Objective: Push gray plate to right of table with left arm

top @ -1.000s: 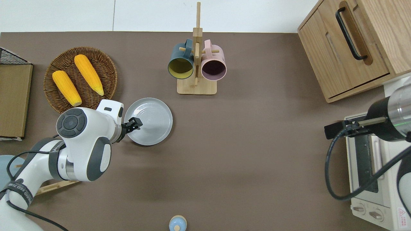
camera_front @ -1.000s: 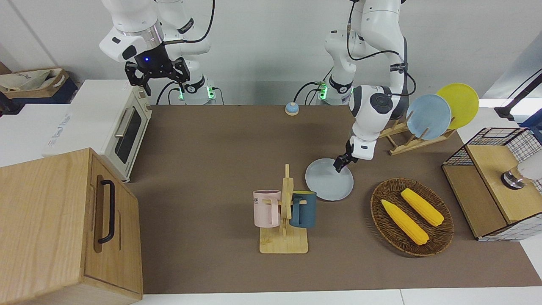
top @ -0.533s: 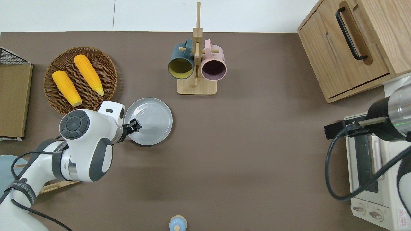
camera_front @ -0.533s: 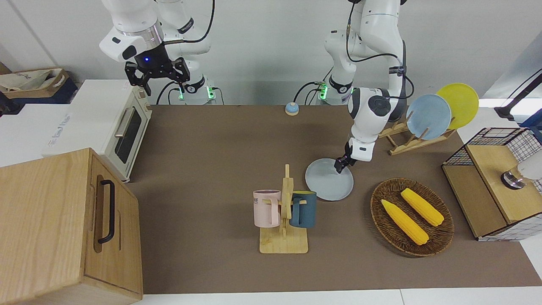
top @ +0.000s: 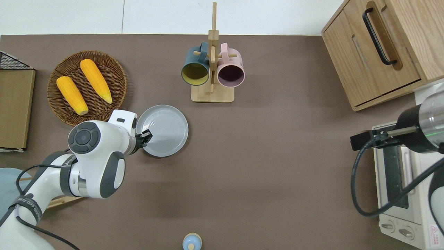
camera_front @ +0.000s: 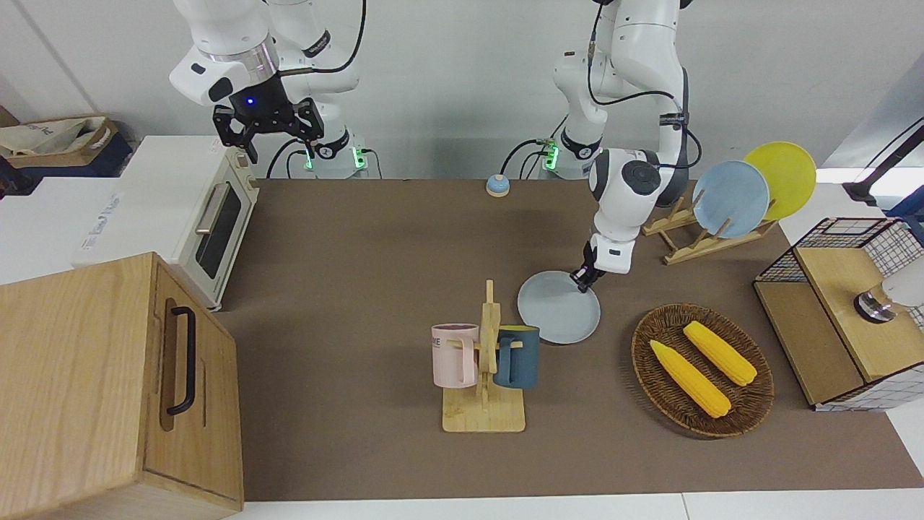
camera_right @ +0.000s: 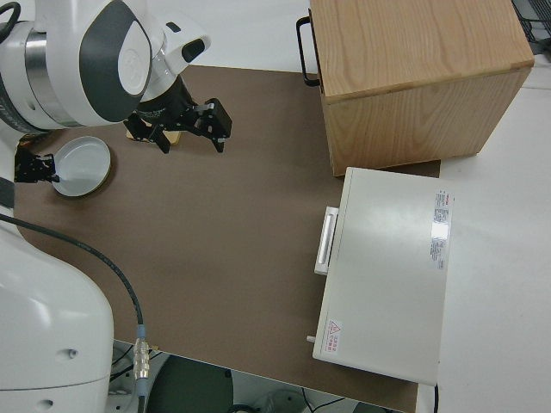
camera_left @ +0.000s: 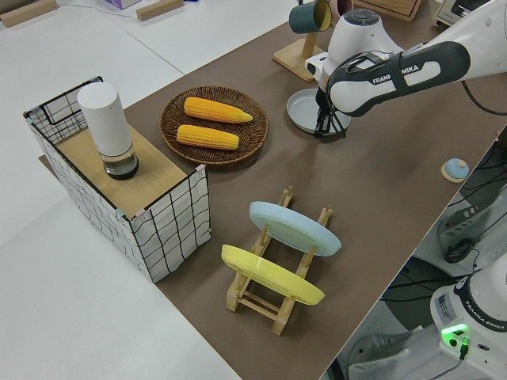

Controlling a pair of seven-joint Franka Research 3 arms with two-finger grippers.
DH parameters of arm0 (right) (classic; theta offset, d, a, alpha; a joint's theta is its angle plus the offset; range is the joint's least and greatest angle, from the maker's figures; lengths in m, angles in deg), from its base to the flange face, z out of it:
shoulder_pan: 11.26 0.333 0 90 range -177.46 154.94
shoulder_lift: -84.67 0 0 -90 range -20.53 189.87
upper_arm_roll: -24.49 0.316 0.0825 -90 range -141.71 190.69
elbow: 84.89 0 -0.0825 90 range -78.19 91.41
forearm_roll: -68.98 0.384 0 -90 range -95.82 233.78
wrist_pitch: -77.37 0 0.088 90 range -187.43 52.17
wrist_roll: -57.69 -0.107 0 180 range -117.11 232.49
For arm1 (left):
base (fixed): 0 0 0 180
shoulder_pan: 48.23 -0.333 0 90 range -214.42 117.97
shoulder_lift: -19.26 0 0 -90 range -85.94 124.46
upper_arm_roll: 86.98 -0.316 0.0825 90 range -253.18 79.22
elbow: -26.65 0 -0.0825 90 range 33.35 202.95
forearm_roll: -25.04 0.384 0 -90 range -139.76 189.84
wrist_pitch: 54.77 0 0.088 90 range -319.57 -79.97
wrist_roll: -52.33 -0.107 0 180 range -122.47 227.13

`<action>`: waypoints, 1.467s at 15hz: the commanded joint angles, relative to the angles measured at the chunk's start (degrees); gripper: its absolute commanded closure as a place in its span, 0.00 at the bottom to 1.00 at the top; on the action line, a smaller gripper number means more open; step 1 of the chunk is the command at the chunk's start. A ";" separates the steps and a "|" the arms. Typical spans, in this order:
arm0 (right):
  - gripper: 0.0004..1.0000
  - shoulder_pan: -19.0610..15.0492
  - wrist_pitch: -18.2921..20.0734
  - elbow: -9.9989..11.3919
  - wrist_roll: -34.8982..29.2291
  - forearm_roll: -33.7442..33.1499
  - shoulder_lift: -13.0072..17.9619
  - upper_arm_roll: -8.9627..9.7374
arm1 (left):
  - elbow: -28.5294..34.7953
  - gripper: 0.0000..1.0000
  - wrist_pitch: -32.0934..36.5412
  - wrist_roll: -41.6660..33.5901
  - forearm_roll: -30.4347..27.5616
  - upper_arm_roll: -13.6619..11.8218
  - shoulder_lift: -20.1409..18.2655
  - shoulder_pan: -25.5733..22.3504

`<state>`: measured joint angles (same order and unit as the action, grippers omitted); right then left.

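Note:
The gray plate [camera_front: 558,309] lies flat on the brown table [camera_front: 361,238], beside the mug rack, toward the left arm's end of it. It also shows in the overhead view [top: 165,131], the left side view [camera_left: 304,106] and the right side view [camera_right: 84,165]. My left gripper [camera_front: 581,280] points down and touches the plate's rim on the edge toward the left arm's end [top: 145,135]. It grips the rim. My right gripper [camera_front: 268,127] is parked, open and empty.
A wooden mug rack [top: 212,69] with a teal and a pink mug stands just farther from the robots than the plate. A wicker basket [top: 114,69] holds two corn cobs. A plate rack holds the sky-blue plate [camera_front: 730,198] and the yellow plate [camera_front: 783,177]. A toaster oven [camera_front: 209,224], a wooden cabinet [camera_front: 115,383] and a small bell [camera_front: 497,185] are also here.
The left arm has swung slightly and the gray plate has slid a little toward the right arm's end of the table. The right arm has not moved.

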<state>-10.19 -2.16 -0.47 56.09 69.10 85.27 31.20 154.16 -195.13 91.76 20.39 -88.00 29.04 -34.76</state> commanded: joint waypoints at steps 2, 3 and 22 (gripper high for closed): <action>0.02 -1.16 0.69 -0.22 0.01 0.59 0.36 0.85 | 1.25 1.00 -2.12 1.09 0.34 -0.48 0.77 1.21; 0.02 -1.16 0.78 -0.22 0.01 0.59 0.36 0.85 | 1.25 1.00 -2.20 1.09 0.34 -0.48 0.77 1.39; 0.02 -1.16 0.69 -0.22 -0.08 0.59 0.36 0.76 | -1.55 1.00 -2.03 27.88 0.34 -0.48 2.52 20.54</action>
<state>-10.19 -2.16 -0.47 56.09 69.10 85.27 31.20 154.01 -196.70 114.95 20.41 -87.92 29.26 -17.48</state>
